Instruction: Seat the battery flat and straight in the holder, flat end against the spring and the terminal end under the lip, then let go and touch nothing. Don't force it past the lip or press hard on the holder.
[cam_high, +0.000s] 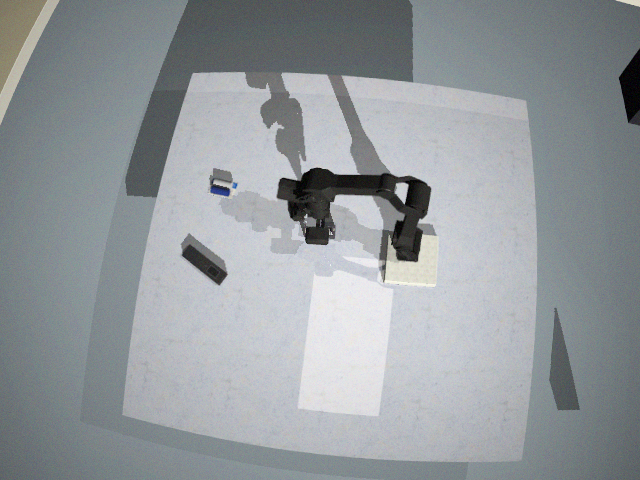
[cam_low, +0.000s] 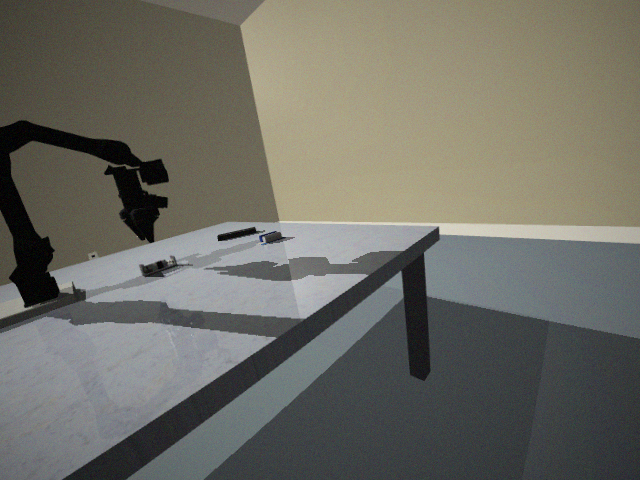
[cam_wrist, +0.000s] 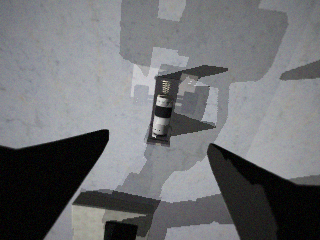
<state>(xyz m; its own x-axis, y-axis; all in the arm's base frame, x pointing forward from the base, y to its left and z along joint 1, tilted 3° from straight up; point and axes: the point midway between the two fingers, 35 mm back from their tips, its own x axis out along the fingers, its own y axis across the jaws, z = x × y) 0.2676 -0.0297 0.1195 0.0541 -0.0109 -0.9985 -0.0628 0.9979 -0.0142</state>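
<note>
The battery (cam_wrist: 161, 125), white with a black band, lies lengthwise in the dark narrow holder (cam_wrist: 158, 142) (cam_low: 154, 272) in the wrist view. Its upper end is at the coiled spring (cam_wrist: 166, 87) and its lower end is at the holder's lower end wall. It looks in line with the holder. I cannot tell whether the terminal end is under the lip or whether it lies fully flat. My gripper (cam_wrist: 159, 141) (cam_low: 148, 239) is wide open and empty, raised above the holder, touching neither. The arm hides most of the holder in the top view.
A blue and white object (cam_high: 220, 187) (cam_low: 270, 237) and a dark oblong block (cam_high: 204, 263) (cam_low: 236, 234) stand on the table (cam_high: 232, 351), away from the holder. The arm's cream base block (cam_high: 426, 268) (cam_wrist: 87, 220) is close to the holder's lower end in the wrist view.
</note>
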